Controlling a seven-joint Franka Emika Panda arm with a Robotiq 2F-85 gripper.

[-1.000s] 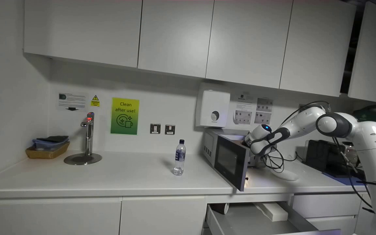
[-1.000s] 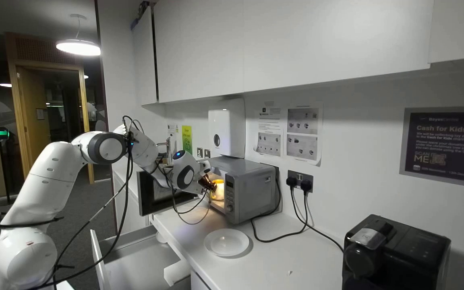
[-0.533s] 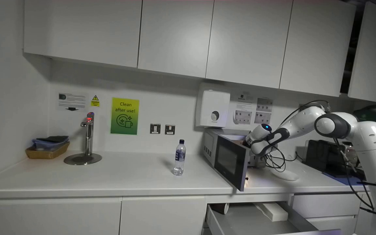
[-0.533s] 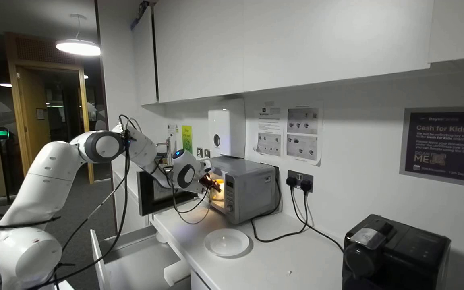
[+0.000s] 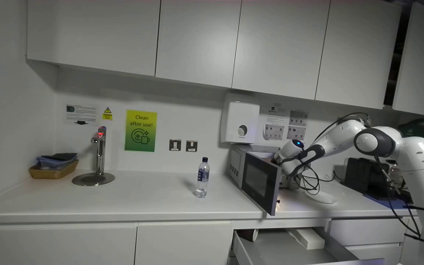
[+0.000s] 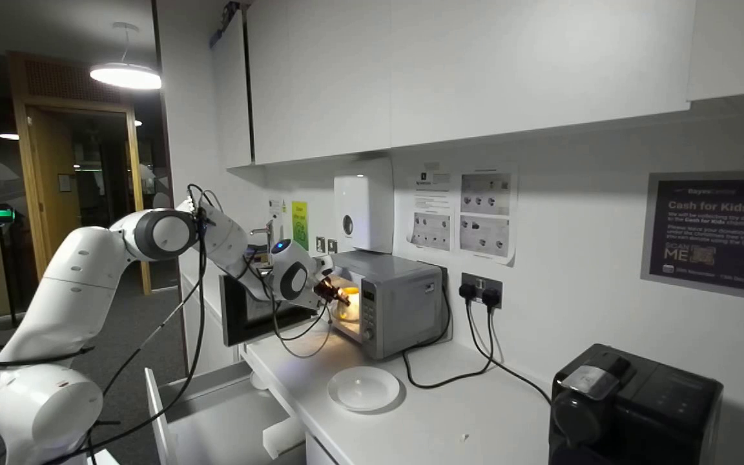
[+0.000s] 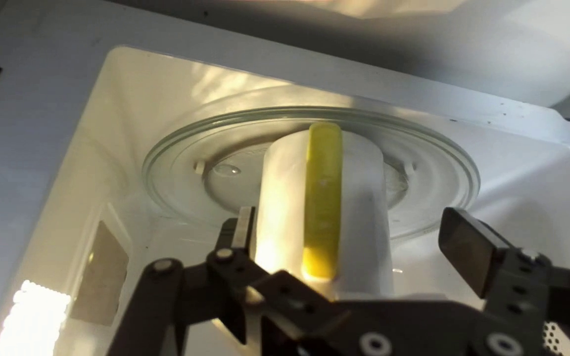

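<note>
The white cylindrical mug (image 7: 285,207) stands inside the grey box-shaped microwave (image 6: 404,303), on the round clear glass turntable (image 7: 181,183). Its curved yellow handle (image 7: 323,198) faces the gripper. The black 2-finger gripper (image 7: 348,220) is located at the microwave's lit opening; its jaws stand wide apart. In the wrist view, the mug appears between the 2 fingers (image 7: 463,242): 1 finger lies just beside the mug, the other well apart from it. Contact at the nearer finger cannot be determined. The dark-windowed door (image 5: 259,180) is swung outward. On the white flat countertop (image 5: 123,198), a white round plate (image 6: 363,389) lies near the microwave; a clear plastic bottle with a dark cap (image 5: 202,180) stands beyond the door. Below, 1 grey rectangular drawer (image 5: 282,254) is pulled out.
</note>
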